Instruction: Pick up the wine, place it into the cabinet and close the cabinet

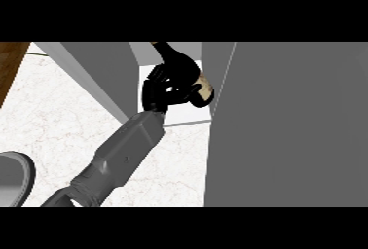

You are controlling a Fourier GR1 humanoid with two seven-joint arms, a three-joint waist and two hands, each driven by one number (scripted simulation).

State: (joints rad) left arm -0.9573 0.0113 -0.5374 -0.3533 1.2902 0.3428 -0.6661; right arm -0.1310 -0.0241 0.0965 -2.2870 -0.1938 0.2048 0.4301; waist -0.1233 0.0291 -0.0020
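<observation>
- My left hand (164,88) is curled round the dark wine bottle (193,78), holding it inside the open grey cabinet (287,126).
- Marble bench (57,126) lies below.

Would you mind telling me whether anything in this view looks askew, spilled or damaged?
Nothing stands out. The left hand is curled round the wine bottle inside the open cabinet, with no spill or damage visible on the counter.

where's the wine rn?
Head view, top centre: the wine sits inside the open cabinet, between its grey panels, gripped by a robot hand.
</observation>
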